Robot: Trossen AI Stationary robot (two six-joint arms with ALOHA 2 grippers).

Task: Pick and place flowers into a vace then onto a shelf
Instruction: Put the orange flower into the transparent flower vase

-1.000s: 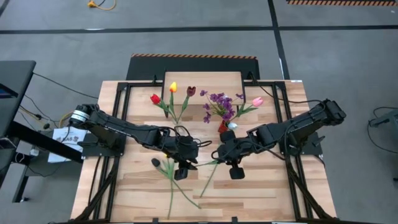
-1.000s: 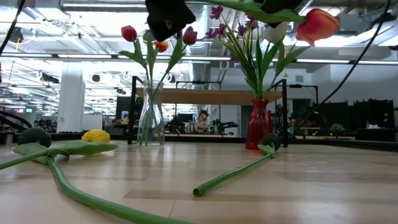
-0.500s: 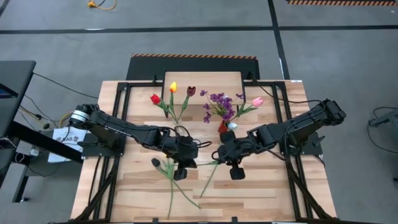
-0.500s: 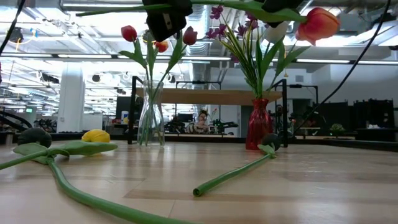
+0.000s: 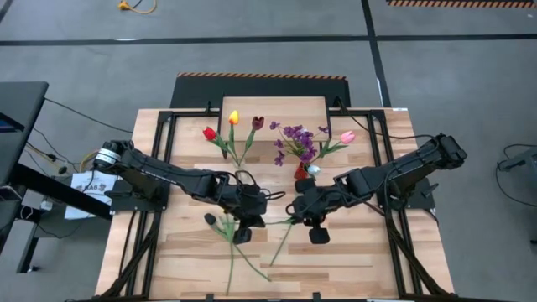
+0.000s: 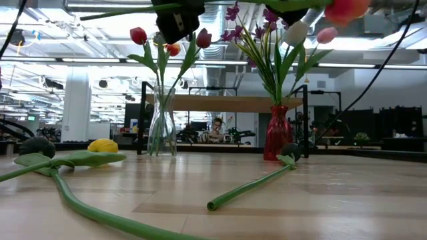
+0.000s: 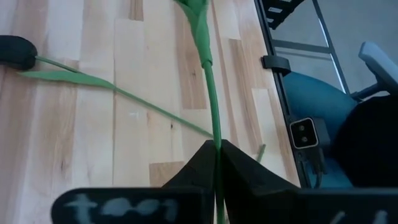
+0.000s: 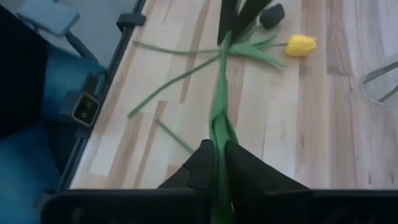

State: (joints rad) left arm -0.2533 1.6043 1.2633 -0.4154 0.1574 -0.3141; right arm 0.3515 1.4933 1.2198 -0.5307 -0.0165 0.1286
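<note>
Low view: orange tulip head [image 6: 347, 9] cut off at upper right edge. Its green stem [image 7: 212, 118] runs mid-air along the top edge above the table [image 5: 352, 260], pinched at one end by left gripper [image 7: 217, 163], at the other by right gripper [image 8: 219, 163], jaws narrow.

high straight down, low level across table [image 6: 347, 200]; wrists close over stem [image 7: 211, 106]

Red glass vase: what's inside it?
The red glass vase holds the purple blossom sprig, a white tulip and a pink tulip. The stem ends inside are hidden by the glass.
</note>
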